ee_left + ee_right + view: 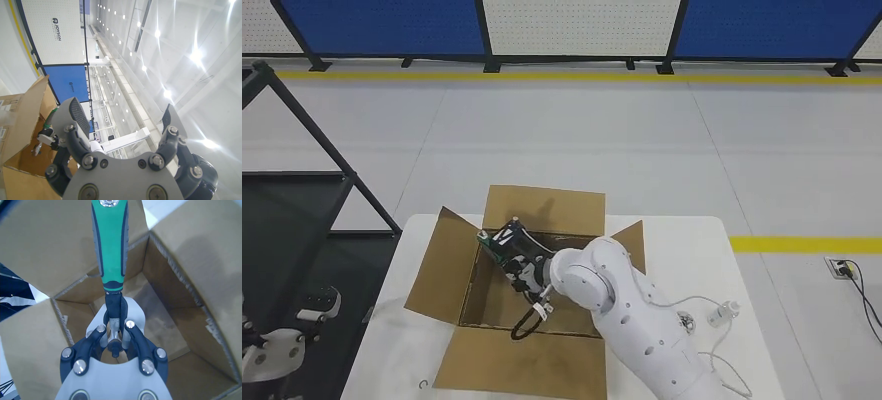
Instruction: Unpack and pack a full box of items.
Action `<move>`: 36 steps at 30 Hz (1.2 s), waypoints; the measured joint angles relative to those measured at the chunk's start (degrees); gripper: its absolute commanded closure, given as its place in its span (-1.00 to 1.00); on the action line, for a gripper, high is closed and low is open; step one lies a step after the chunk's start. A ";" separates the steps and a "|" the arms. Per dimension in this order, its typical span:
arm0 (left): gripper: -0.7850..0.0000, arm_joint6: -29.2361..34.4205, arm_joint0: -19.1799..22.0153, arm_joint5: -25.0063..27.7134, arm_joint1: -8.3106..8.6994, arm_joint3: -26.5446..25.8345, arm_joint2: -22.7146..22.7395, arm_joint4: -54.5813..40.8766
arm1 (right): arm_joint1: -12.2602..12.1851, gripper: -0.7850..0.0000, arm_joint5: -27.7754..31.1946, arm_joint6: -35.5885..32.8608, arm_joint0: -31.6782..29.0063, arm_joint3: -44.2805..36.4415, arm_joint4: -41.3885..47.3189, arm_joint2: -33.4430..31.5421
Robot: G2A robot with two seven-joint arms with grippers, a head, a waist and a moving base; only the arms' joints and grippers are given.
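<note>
Right now R hand (pixel 115 313) is inside the open cardboard box (pixel 170 285), pinching a ratchet wrench (pixel 110 247) by its neck just below the green grip, prob. to have the heavy head near the palm. Wrench's long axis runs in line w/ the hand: handle points away from the wrist, drive head toward it. L hand (pixel 123 115) is spread, empty, beside the box.

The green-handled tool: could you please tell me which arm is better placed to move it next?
Right. The right gripper is shut on the green-handled tool at the open cardboard box; the left gripper is open, empty and pointing up at the ceiling.
</note>
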State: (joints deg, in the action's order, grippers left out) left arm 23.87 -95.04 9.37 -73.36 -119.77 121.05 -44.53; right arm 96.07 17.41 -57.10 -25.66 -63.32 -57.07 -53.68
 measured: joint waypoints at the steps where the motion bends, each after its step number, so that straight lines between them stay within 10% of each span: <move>1: -1.00 -0.05 0.02 0.02 0.00 0.02 0.02 0.03 | 0.01 1.00 0.00 0.00 -0.01 0.02 0.00 0.00; 16: -1.00 0.14 -0.43 -0.66 -0.02 -0.27 -0.62 0.41 | -1.00 1.00 1.18 0.60 -3.05 -8.37 0.26 -2.05; 36: -1.00 5.48 -1.31 -2.29 0.13 -1.65 -5.20 2.06 | -7.61 1.00 -0.68 -9.92 -34.68 -65.79 5.90 -26.83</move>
State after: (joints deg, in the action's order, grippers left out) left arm 29.35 -96.36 7.08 -73.23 -121.42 115.84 -42.47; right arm 88.45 16.73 -67.02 -60.33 -129.11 -51.17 -80.51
